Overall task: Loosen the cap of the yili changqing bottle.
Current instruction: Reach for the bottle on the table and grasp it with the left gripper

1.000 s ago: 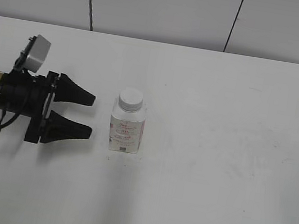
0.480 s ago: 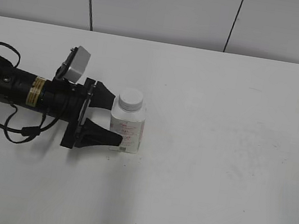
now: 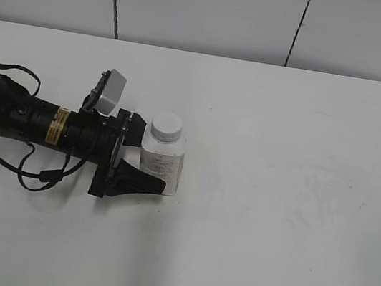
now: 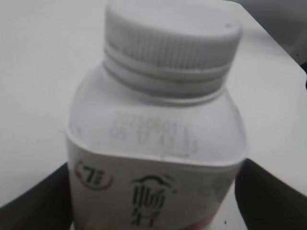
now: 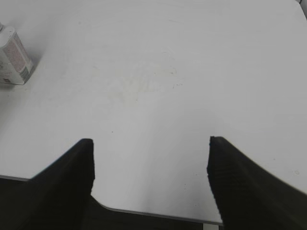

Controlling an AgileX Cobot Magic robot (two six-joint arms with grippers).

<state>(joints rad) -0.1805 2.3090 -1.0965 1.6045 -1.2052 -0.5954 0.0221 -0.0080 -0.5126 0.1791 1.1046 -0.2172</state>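
**Bracing the bottle before the cap can turn**

Standing upright on the white table (image 3: pixel 276 200): the yili changqing bottle (image 3: pixel 161 164), with the cap (image 3: pixel 166 127) seated on its neck and no gap visible at the thread ring in the left wrist view. Straddling the bottle's body from its left side: the left gripper (image 3: pixel 146 159), jaws spread about as wide as the bottle, one finger (image 4: pixel 36 199) on each flank. Contact or a sliver of air between fingers and label: cannot tell. Nothing yet firmly gripped, by the look of it.

Well away from the bottle, off to its right and out of the exterior view: the right gripper (image 5: pixel 149 163), wide open and empty.

Best done by closing squarely on the flat sides, low on the body, firmly enough to resist twisting but short of denting the thin plastic. Then cap approached from straight above, gripped on the ribbed rim only.
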